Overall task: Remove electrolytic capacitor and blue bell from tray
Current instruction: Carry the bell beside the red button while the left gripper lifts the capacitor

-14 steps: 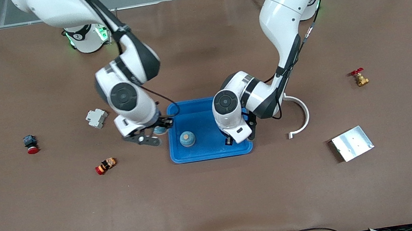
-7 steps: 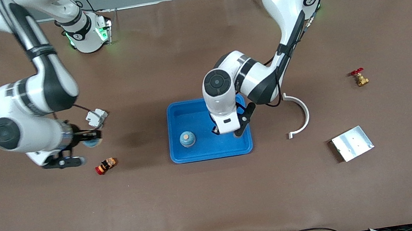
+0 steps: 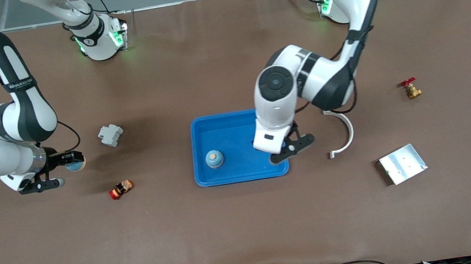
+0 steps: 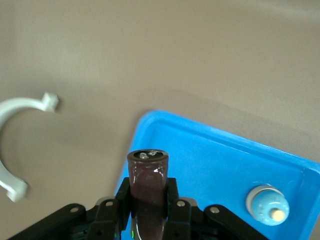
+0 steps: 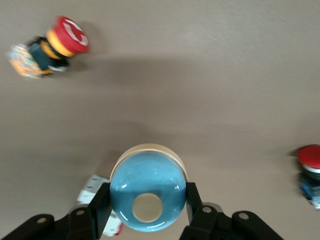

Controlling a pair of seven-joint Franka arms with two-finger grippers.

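My left gripper [image 3: 291, 147] is over the blue tray's [image 3: 241, 175] corner toward the left arm's end. It is shut on a dark brown capacitor [image 4: 148, 182], which stands upright between the fingers [image 4: 111, 212]. My right gripper [image 3: 73, 163] is over bare table toward the right arm's end, near the grey breaker. It is shut on a light blue bell [image 3: 76, 164], seen dome-on in the right wrist view [image 5: 148, 197]. A second blue bell [image 3: 214, 158] sits in the tray and also shows in the left wrist view [image 4: 267, 205].
A grey breaker [image 3: 110, 135] and a red-and-yellow push button [image 3: 121, 189] lie near the right gripper. Another red button [image 5: 312, 165] shows in the right wrist view. A white curved piece [image 3: 340, 115], a metal plate [image 3: 402, 163] and a brass valve [image 3: 410, 89] lie toward the left arm's end.
My right arm has carried the bell from beside the tray toward the right arm's end of the table. My left gripper has risen with the capacitor over the tray's corner.
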